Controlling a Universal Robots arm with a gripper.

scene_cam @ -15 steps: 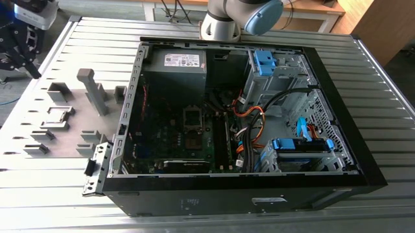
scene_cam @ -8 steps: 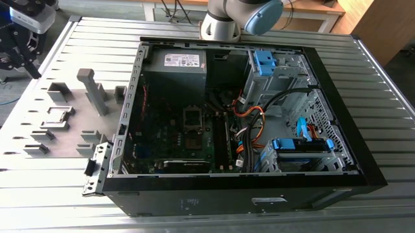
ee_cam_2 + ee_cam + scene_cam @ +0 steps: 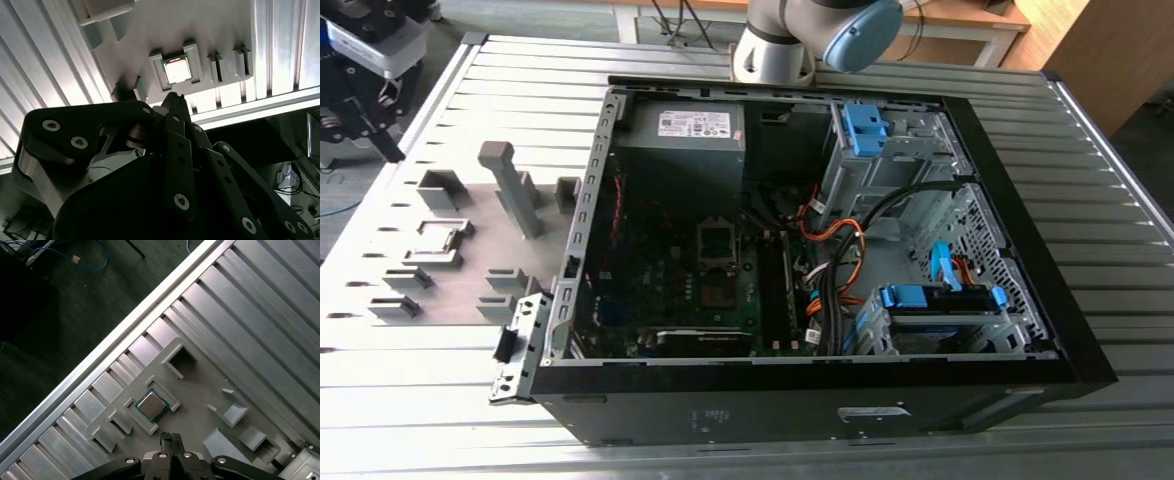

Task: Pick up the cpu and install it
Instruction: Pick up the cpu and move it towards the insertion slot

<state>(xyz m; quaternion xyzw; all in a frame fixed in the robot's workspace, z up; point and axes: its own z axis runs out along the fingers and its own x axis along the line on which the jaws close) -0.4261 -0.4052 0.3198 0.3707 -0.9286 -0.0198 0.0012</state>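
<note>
Look for the cpu (image 3: pixel 151 405) in the first wrist view, and the same cpu (image 3: pixel 177 70) in the second: lying flat, silvery top up, inside the square recess of a grey holder block (image 3: pixel 167 395). Find that block on the fixture plate (image 3: pixel 467 275), at the exterior view's left, well apart from the computer case (image 3: pixel 1014 310). Note the gripper (image 3: pixel 170 439) hanging above the plate, near the holder but not touching it, with the fingers (image 3: pixel 165 441) clenched tip to tip and grasping nothing.

Judged from this: the approach for the pick, early in the task. To do it well:
- Spread the fingers before going down.
- Centre over the chip, not over the raised rim.
- Line up with two opposite edges of the square.
- Come down straight and close gently on the thin sides, keeping the chip level.

Mind the rim corners around the recess, likely to catch a fingertip. Mind also the tall grey post (image 3: pixel 507 185) and the smaller blocks (image 3: pixel 403 278) beside the holder. On the way to the dark socket frame (image 3: pixel 718 262) on the motherboard, beware of the case wall and the orange cables (image 3: pixel 834 235) close by. All of it resting on the slatted metal desk (image 3: pixel 720 450).
</note>
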